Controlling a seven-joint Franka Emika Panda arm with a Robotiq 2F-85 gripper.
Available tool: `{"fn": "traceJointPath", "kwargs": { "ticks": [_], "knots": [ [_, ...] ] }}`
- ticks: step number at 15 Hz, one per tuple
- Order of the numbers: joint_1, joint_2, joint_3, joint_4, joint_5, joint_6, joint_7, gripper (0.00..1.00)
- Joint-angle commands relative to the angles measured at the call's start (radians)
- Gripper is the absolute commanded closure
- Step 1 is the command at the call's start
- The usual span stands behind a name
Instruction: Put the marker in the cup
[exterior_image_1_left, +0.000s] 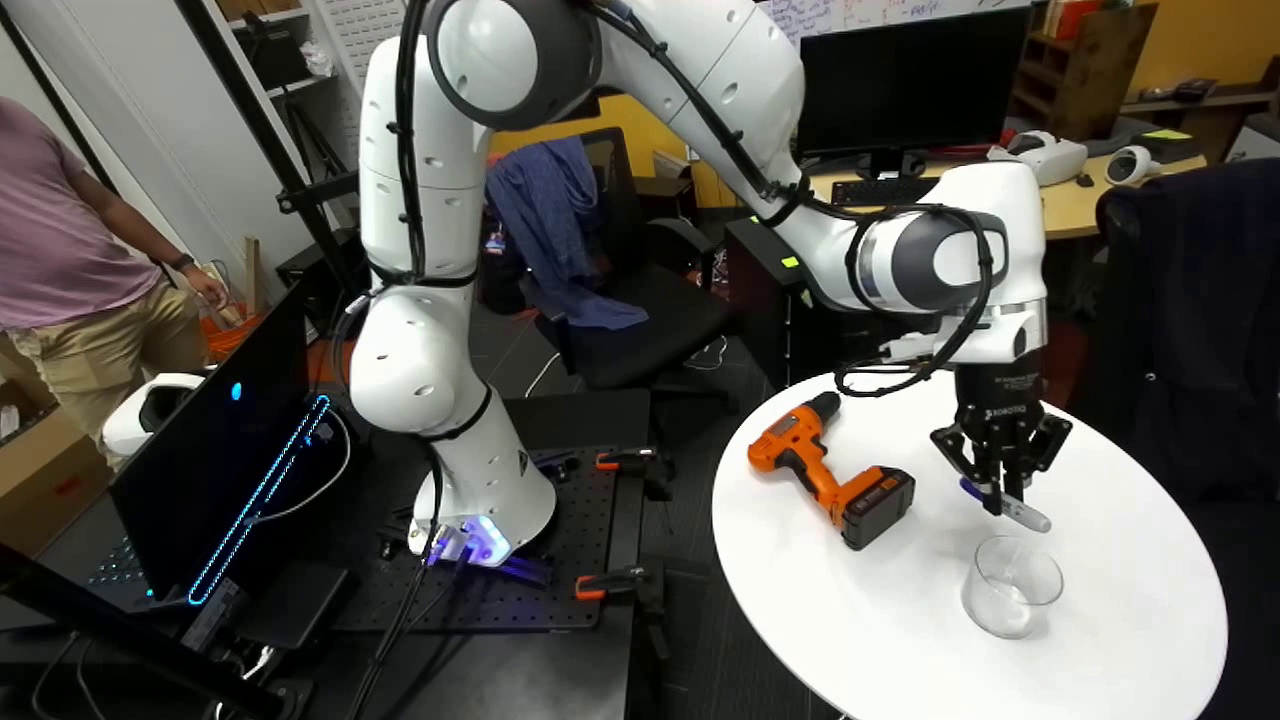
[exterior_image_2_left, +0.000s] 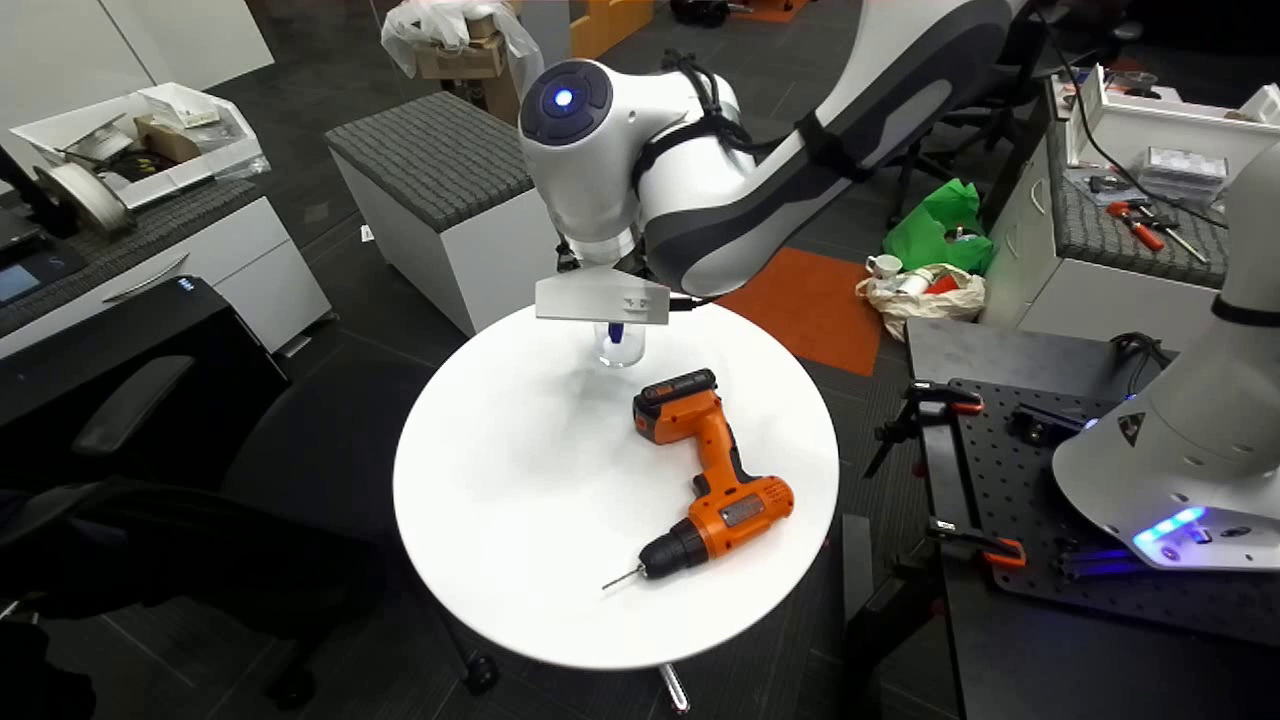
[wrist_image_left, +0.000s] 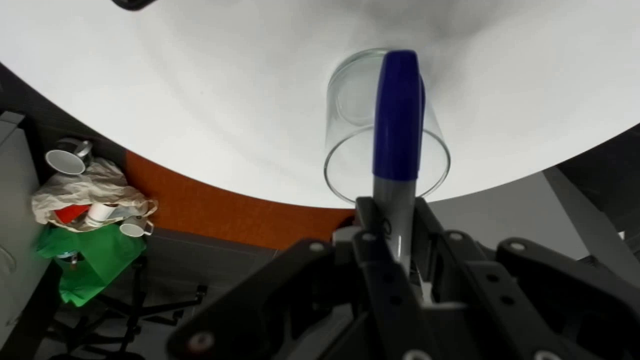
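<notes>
As the robot's white arm (exterior_image_1_left: 740, 60) arched across the top of the frame in an exterior view, its hand (exterior_image_1_left: 1003, 502) hung above the round white surface (exterior_image_1_left: 800, 600) on the right; it held the marker (wrist_image_left: 397, 120) pinched by the grey barrel, a dark tip pressed to either side, right of centre in the wrist view, with the blue cap pointing up the frame; in an exterior view the marker slanted, blue end to the upper left, whitish end to the lower right; clear and upright, the cup (exterior_image_1_left: 1012, 588) stood on the surface in the lower right of the frame in an exterior view, just below the whitish end and a little apart from it; in the wrist view the marker crossed in front of the cup's rim and wall; a pale box (exterior_image_2_left: 602, 297) at the wrist hid part of the cup near the top centre in an exterior view, and a bit of blue marker showed beneath it. An orange-and-black drill (exterior_image_2_left: 715, 455) lay on its side on the surface, apart from the cup; in an exterior view it was just right of centre, its black chuck aimed at the lower left; a person (exterior_image_1_left: 90, 220) stood at the left edge of the frame in an exterior view, a dark monitor (exterior_image_1_left: 910, 90) at the upper right; a green bag (exterior_image_2_left: 935, 225) sat at the upper right in an exterior view.
</notes>
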Motion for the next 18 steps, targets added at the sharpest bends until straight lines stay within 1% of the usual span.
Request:
{"fn": "traceJointPath", "kwargs": {
  "ticks": [1, 4, 11, 18],
  "knots": [
    [-0.011, -0.041, 0.016, -0.016, -0.062, -0.094, 0.116, 0.95],
    [-0.034, -0.037, 0.035, 0.001, -0.086, -0.163, 0.177, 0.95],
    [-0.079, 0.010, 0.071, 0.074, -0.109, -0.278, 0.241, 0.95],
    [-0.095, 0.082, 0.095, 0.179, -0.143, -0.363, 0.288, 0.95]
  ]
}}
